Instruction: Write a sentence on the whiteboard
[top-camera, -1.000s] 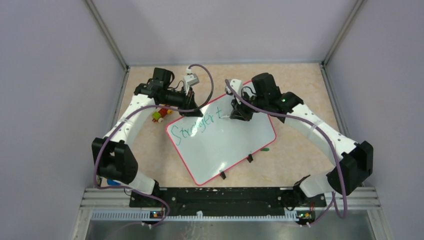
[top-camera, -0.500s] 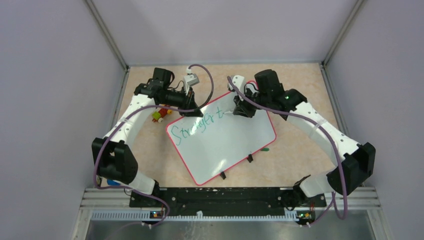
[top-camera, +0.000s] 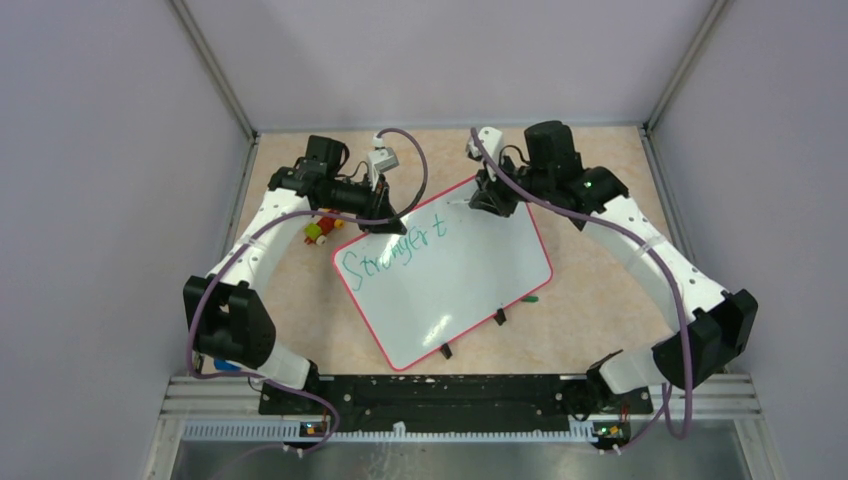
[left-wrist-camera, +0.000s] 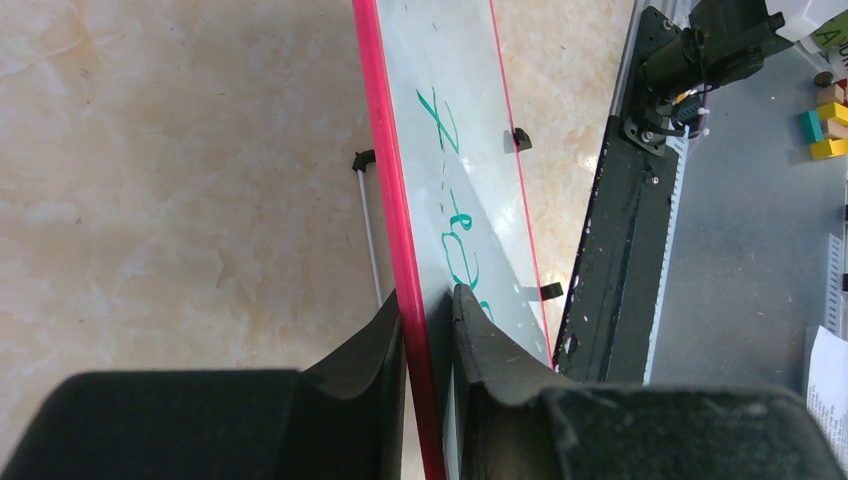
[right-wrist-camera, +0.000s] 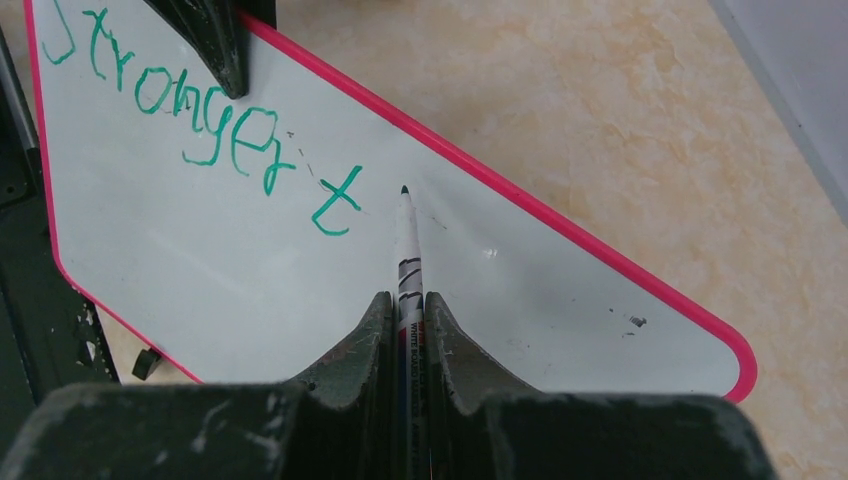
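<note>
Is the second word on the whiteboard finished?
No, the writing on the whiteboard reads only "Stronger t", with the marker tip just beyond the t.

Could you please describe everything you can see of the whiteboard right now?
The whiteboard is a glossy white rectangle with a thin red-pink rim and rounded corners, set askew on the tan table. Two black clips sit on its near edge. Green writing reads "Stronger t". The left gripper pinches its far rim; the right gripper holds a marker over it.
</note>
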